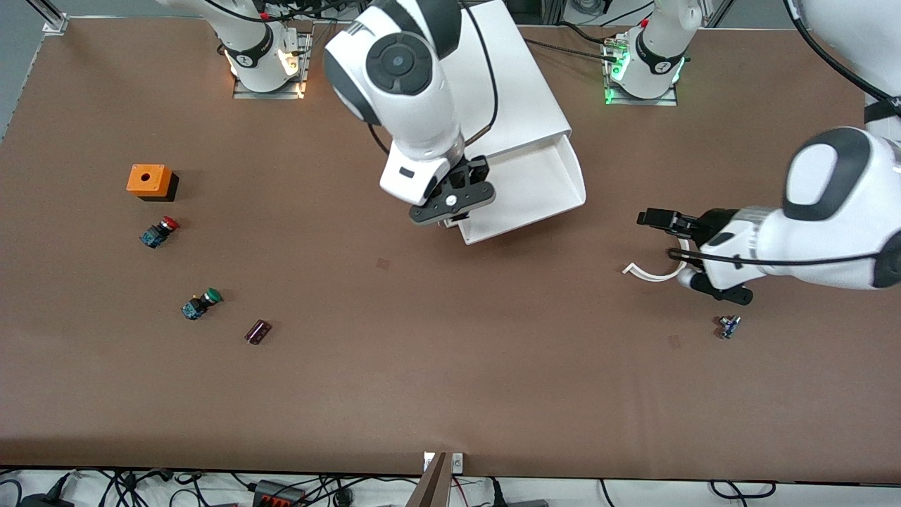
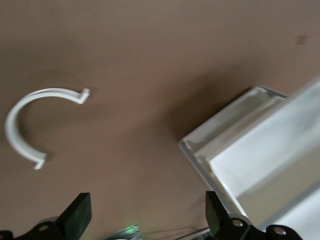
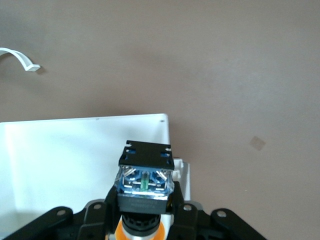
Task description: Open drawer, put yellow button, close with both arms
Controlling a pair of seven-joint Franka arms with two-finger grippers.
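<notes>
1. Yellow-orange cap, black and blue body: the yellow button (image 3: 145, 187) is clamped in the right pincer (image 1: 452, 202), over the open drawer's (image 1: 545, 184) front edge.
2. Brown surface (image 1: 450, 380) carries a green button (image 1: 200, 303), red button (image 1: 159, 232) and orange box (image 1: 150, 181).
3. Left pincer (image 2: 145, 220), fingers apart, hangs over a white curved clip (image 1: 653, 272).

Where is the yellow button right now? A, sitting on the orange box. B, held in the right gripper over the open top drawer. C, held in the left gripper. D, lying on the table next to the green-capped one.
B: the right wrist view shows the right gripper shut on the yellow button, its orange cap peeking out below, over the pulled-out drawer; the left gripper is open with nothing in it.
</notes>
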